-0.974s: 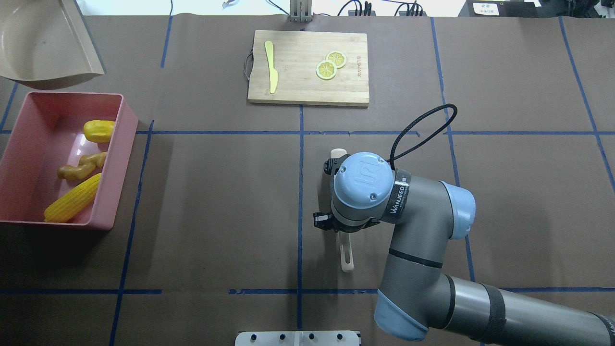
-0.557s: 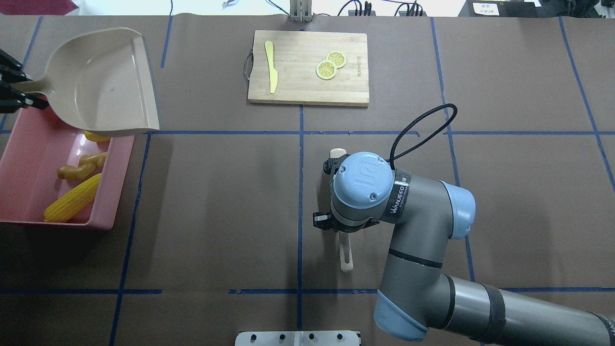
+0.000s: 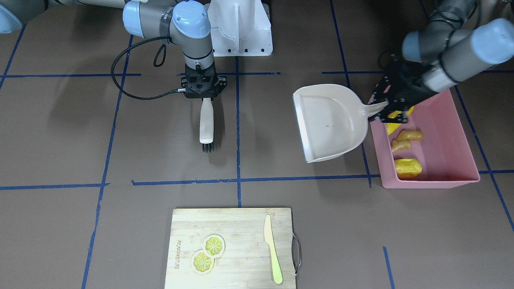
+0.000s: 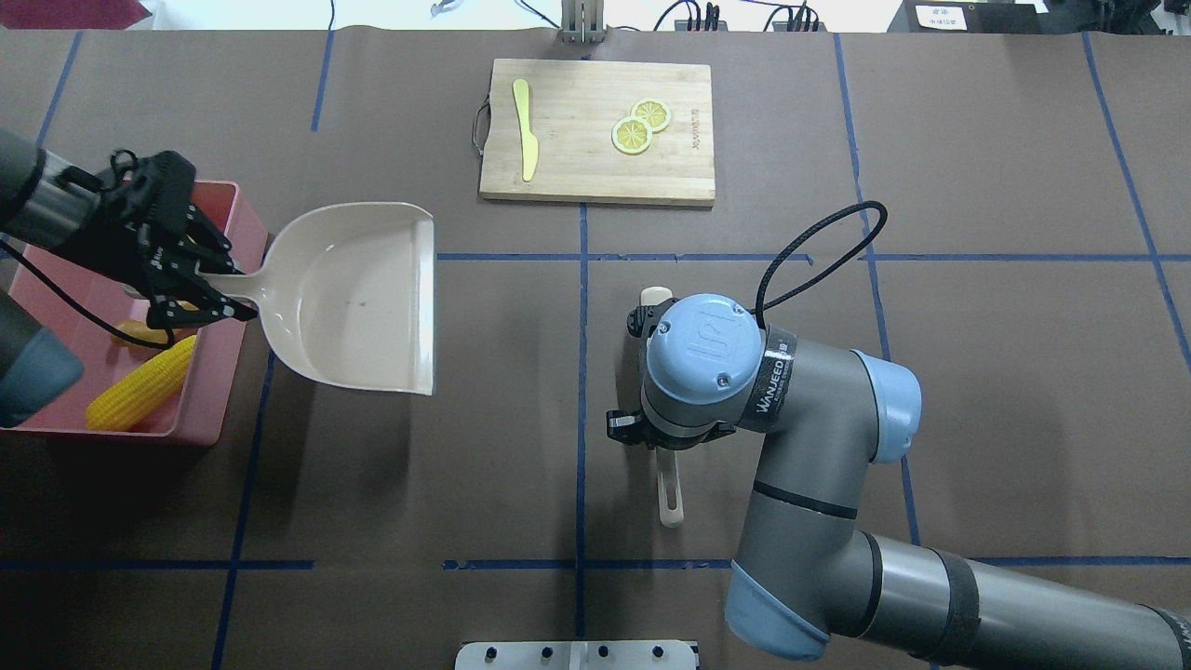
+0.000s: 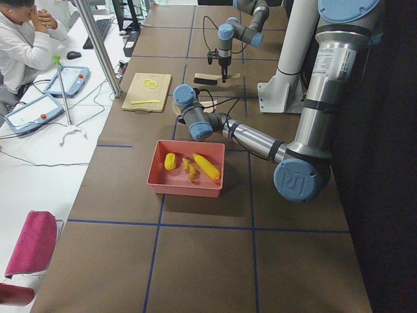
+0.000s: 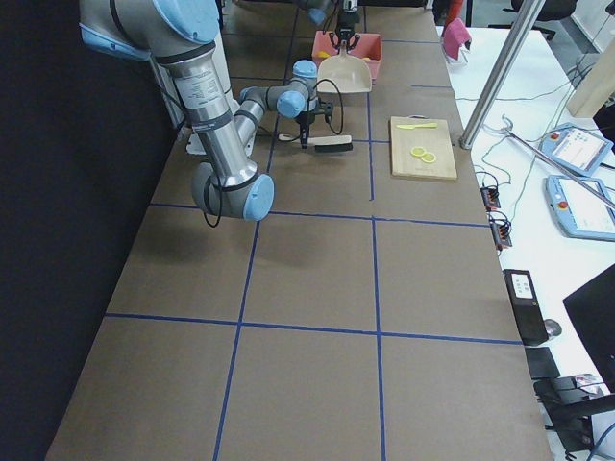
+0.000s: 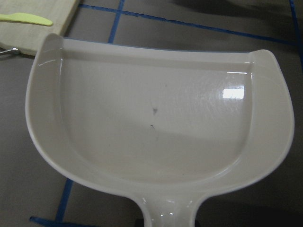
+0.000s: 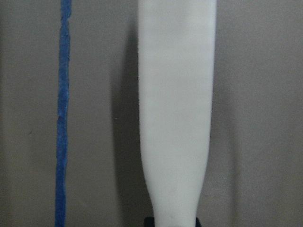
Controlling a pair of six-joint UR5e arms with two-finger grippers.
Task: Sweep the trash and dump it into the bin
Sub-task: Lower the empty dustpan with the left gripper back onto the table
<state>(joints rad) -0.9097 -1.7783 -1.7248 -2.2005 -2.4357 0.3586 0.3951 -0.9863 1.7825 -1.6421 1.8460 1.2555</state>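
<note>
Inside the pink plastic bin [image 3: 431, 182], a sloped-walled rectangular tub at the table's left end, lie three pieces of toy trash: one ridged yellow corn cob [image 4: 140, 395], one knobbly tan-orange ginger root [image 3: 405, 138] and one smooth yellow lump [image 3: 408, 167]. The left gripper [image 4: 219, 290] hangs above the bin and partly hides the corn, clamped on the handle of a glossy beige dustpan [image 4: 358, 298] whose scoop reaches out over the brown paper beside the tub. Mid-table, the right gripper [image 3: 202, 90] is closed around a pale brush [image 3: 207, 124] tipped with short black bristles. Well apart, on the far side, a wooden board [image 4: 577, 158] carries two lemon slices [image 4: 632, 136] and one pale yellow knife [image 4: 527, 140].
</note>
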